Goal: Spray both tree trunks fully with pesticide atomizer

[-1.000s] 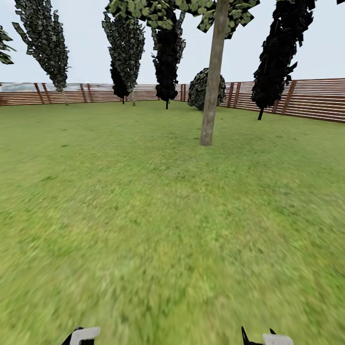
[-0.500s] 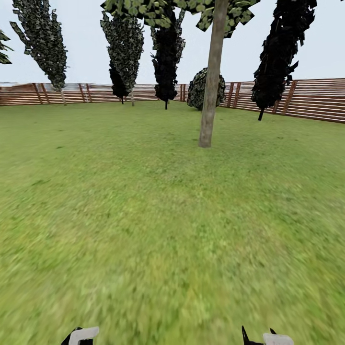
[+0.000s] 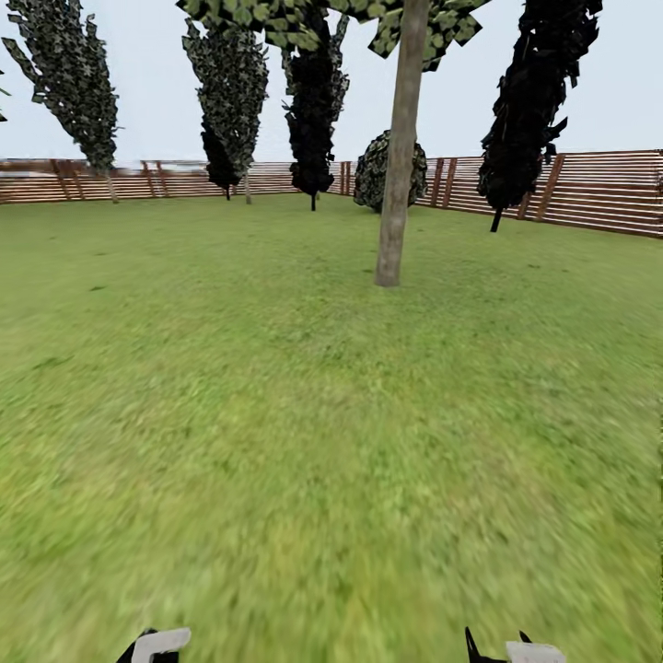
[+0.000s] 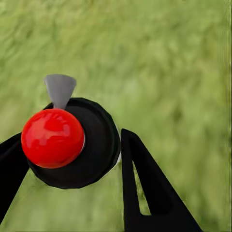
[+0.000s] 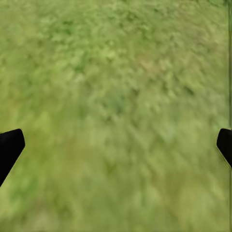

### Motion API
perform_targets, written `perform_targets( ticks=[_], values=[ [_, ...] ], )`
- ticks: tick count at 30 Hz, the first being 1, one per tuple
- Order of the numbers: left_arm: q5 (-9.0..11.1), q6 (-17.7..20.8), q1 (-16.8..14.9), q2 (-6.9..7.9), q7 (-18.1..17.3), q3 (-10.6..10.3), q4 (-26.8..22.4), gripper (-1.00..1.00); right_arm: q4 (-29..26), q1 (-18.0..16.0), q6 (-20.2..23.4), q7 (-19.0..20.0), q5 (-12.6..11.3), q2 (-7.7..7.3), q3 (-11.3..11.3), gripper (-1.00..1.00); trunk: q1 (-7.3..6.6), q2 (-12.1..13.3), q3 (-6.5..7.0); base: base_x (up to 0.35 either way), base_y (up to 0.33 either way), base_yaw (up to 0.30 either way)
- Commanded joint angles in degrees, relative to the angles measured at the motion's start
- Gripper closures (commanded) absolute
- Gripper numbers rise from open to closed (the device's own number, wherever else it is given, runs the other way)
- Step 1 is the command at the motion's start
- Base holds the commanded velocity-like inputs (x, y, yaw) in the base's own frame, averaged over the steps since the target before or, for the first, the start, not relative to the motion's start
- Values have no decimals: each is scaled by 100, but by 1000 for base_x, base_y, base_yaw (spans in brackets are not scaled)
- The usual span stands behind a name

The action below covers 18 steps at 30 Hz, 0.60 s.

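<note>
Atomizer sits between my left gripper's two black fingers, seen from above in the left wrist view: a black round body with a red ball top and a grey nozzle pointing away from the wrist. The fingers flank the body on both sides and look to be touching it, so I read that gripper as grasping the atomizer over the grass. My right gripper has its fingertips far apart at the edges of its view, spread wide, with only lawn between them.

In the head view the nearest trunk stands ahead and slightly to the right of centre, well apart from me, a thick grey-brown column leaning a little, with leaves only at the top. Dark slim trees and the slat fence lie behind it. A second thick-trunked tree I cannot pick out here.

What the coming move turns on: the trunk's long axis is near upright, it lies forward and a shade to the right, while the atomizer is on my left arm. I judge I must close the gap first, then bring the left arm across so the nozzle faces the trunk, and sweep along its height. The risk is spraying from too far off.
</note>
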Motion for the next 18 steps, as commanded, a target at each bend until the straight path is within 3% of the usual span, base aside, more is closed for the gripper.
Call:
perform_targets(
  ticks=[1,10,18],
  values=[
    [9,-18,-2,0,9,0,1,100,6,-5,-19,7,46,5,-27,-100,2,-2,-5,323,-41,-226],
    [9,-18,-2,0,9,0,1,100,6,-5,-16,7,49,10,-27,-100,2,-2,-5,334,-9,-281],
    [9,-18,-2,0,9,0,1,100,6,-5,-18,12,52,6,-20,-100,2,-2,-5,338,0,-58]
  ],
)
